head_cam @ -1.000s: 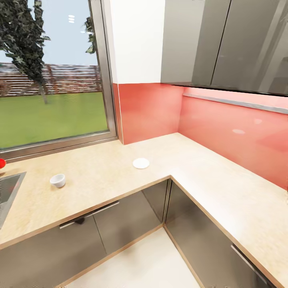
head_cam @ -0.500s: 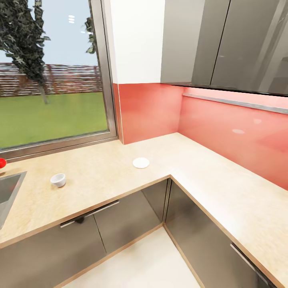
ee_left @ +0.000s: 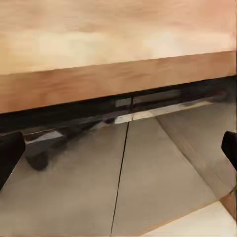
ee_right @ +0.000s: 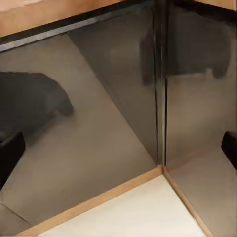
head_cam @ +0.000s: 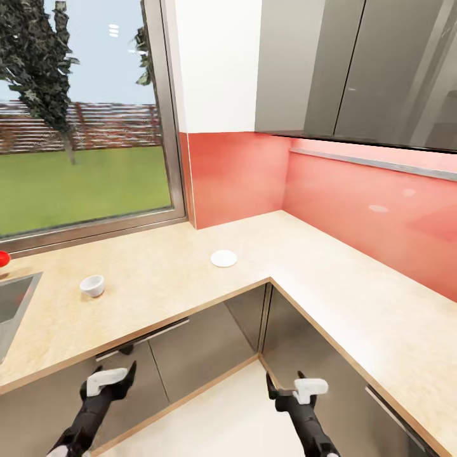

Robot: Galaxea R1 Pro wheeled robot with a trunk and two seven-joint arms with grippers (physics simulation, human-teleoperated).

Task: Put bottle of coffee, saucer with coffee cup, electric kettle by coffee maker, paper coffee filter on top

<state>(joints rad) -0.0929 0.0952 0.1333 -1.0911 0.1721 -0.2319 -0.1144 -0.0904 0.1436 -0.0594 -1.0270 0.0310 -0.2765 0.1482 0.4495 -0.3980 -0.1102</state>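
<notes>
Left gripper [head_cam: 117,377]: raised low in the head view, in front of the grey cabinet fronts [head_cam: 190,355] and below the worktop edge; fingers spread apart, nothing between them. In the left wrist view the two dark fingertips [ee_left: 10,155] sit at opposite edges, with the cabinet door seam and a bar handle [ee_left: 158,109] ahead of the gap.

Right gripper [head_cam: 284,388]: also low, near the inside corner of the cabinets; fingers parted, holding nothing. In the right wrist view the fingertips [ee_right: 11,153] stand wide apart, and the corner joint of two cabinet fronts and a strip of pale floor [ee_right: 143,210] lie beyond them.

Kitchen countertop [head_cam: 158,279]: L-shaped, light wood grain, above and ahead of both grippers — red backsplash [head_cam: 355,209] behind it.

Saucer [head_cam: 223,258]: lies flat on the countertop, up and beyond the space between the two grippers, well apart from both.

Coffee cup [head_cam: 92,285]: upright on the countertop beyond the left gripper, well apart from the saucer — not on it.

Sink [head_cam: 9,311]: its edge shows left of the cup.

Red object [head_cam: 3,258]: by the window sill, too cropped to identify.
</notes>
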